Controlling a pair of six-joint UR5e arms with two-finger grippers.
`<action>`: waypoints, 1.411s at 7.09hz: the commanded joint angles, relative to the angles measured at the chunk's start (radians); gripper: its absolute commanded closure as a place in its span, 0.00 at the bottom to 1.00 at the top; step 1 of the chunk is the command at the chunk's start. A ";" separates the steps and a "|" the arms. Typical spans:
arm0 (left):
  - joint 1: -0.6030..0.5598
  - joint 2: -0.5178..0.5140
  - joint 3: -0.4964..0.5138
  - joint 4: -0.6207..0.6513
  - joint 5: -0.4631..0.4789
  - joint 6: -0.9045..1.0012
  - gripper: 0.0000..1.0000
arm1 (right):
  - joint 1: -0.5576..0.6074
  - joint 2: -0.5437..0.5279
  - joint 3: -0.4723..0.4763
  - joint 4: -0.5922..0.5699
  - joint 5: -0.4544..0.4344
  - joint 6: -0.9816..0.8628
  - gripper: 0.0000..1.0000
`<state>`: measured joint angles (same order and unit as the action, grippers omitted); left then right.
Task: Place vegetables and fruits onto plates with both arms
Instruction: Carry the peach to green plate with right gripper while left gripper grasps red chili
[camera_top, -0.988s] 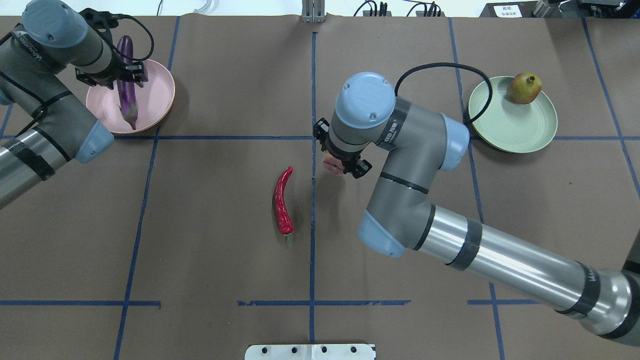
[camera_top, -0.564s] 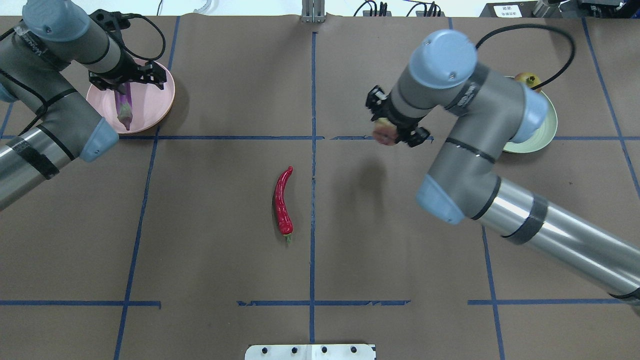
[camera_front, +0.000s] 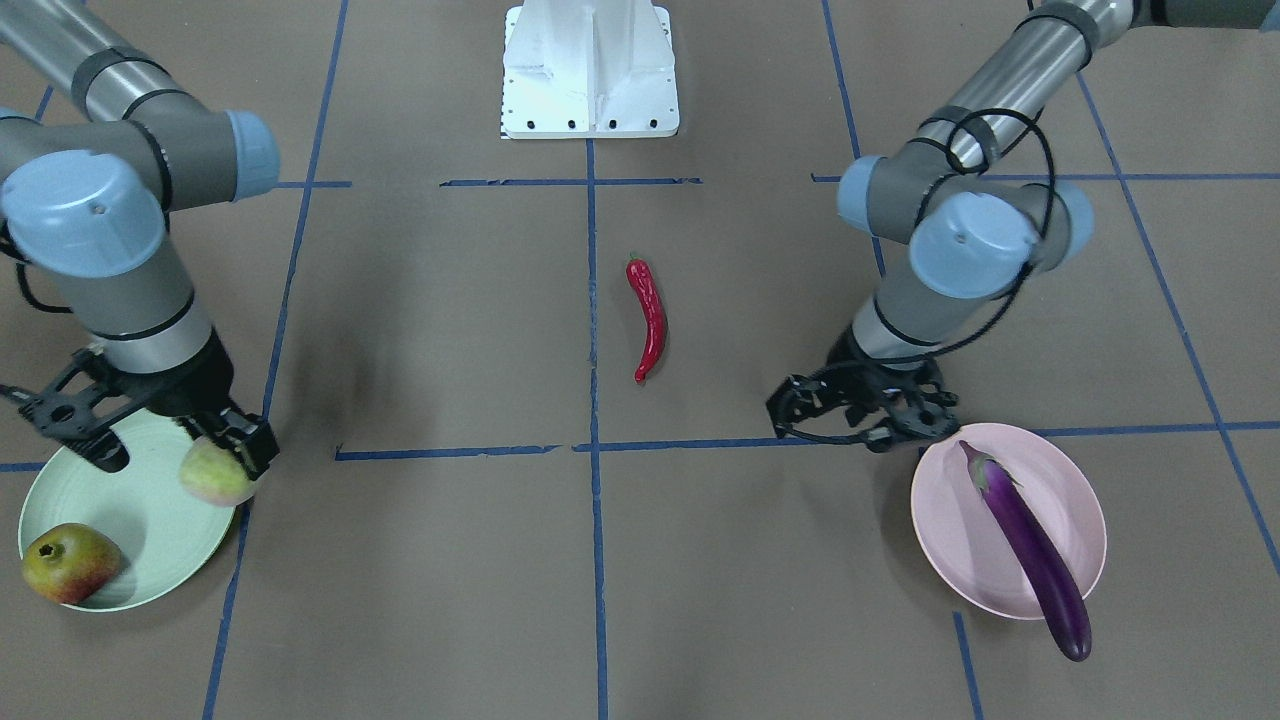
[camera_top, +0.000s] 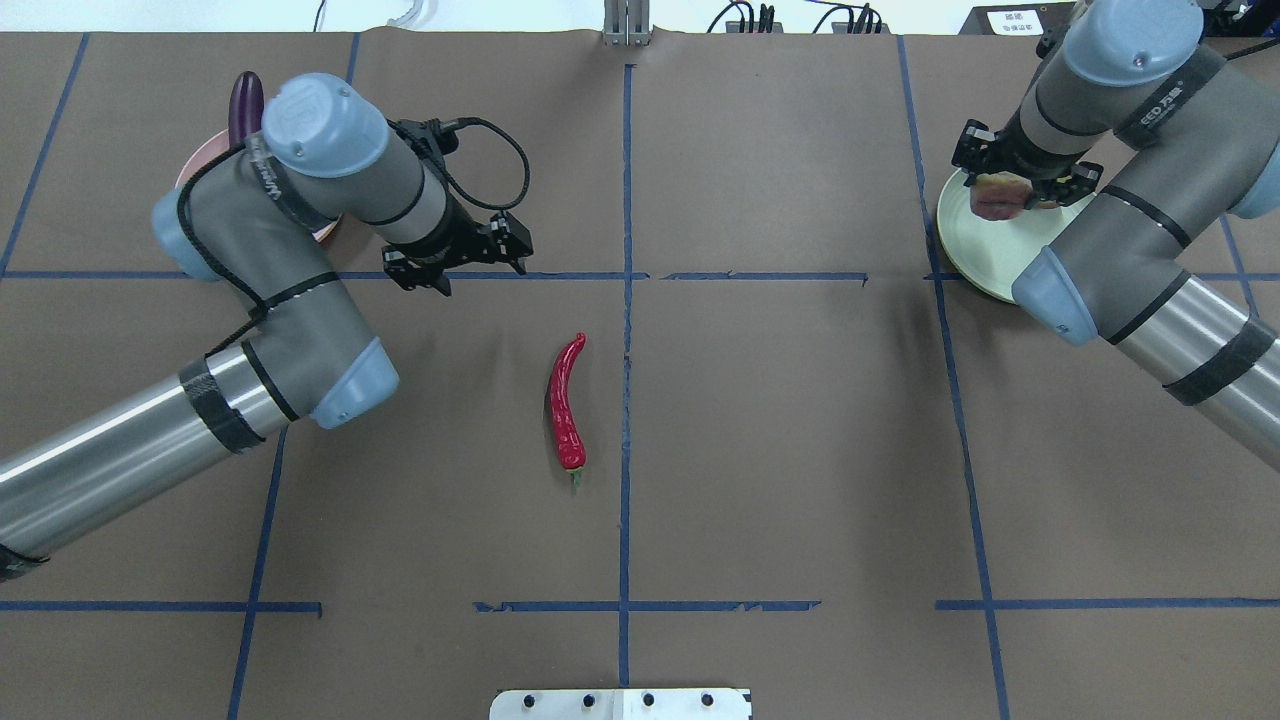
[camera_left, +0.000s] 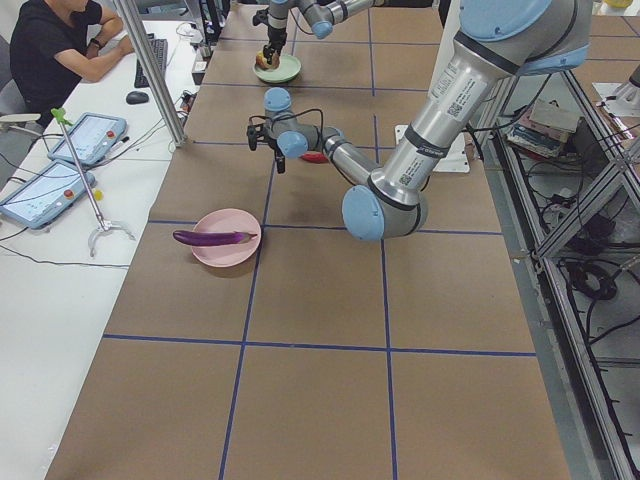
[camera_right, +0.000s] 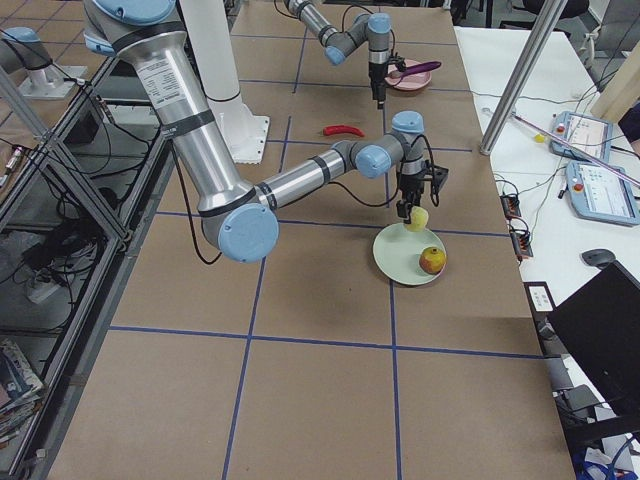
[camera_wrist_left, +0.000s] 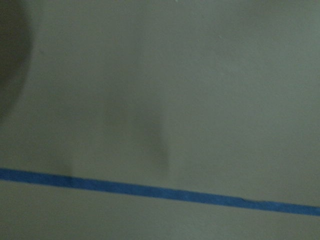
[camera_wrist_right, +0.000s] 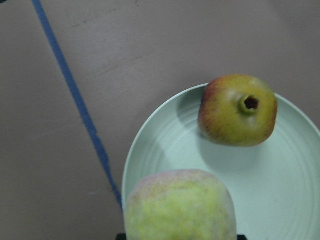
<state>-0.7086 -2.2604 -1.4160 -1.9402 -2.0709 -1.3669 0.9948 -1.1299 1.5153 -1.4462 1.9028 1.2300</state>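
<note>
Overhead, the left arm (camera_top: 300, 200) hides most of the pink plate (camera_front: 1060, 480) and eggplant (camera_front: 1025, 545), and the right arm (camera_top: 1150, 210) hides the pomegranate (camera_front: 68, 563); the left wrist view shows only blurred tabletop (camera_wrist_left: 200, 100). At lower left of the front view, the right gripper (camera_top: 1012, 183) clamps the pale yellow-green, pink-tinged peach (camera_front: 213, 472) over the rim of the green plate (camera_front: 130, 520). At lower right, the left gripper (camera_front: 862, 425) hangs spread and empty beside the pink plate, whose purple eggplant overhangs the rim; the red chili (camera_front: 650, 320) lies mid-frame.

We see the eggplant (camera_front: 1025, 548) across the pink plate (camera_front: 945, 520), pomegranate (camera_front: 68, 563) on the green plate (camera_front: 140, 520), peach (camera_front: 215, 472) held above its edge, red chili (camera_front: 652, 320) lying on the worktop (camera_front: 450, 560).
</note>
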 joint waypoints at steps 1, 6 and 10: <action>0.099 -0.086 -0.026 0.165 0.110 -0.057 0.00 | 0.019 -0.030 -0.033 0.003 0.005 -0.066 0.34; 0.236 -0.079 -0.044 0.265 0.179 -0.046 0.54 | 0.038 -0.025 0.052 -0.002 0.099 -0.060 0.00; 0.094 0.052 -0.255 0.293 0.175 0.007 1.00 | 0.042 -0.077 0.169 -0.010 0.139 -0.049 0.00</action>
<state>-0.5382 -2.2846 -1.5566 -1.6458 -1.8942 -1.3976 1.0362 -1.1799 1.6368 -1.4549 2.0347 1.1799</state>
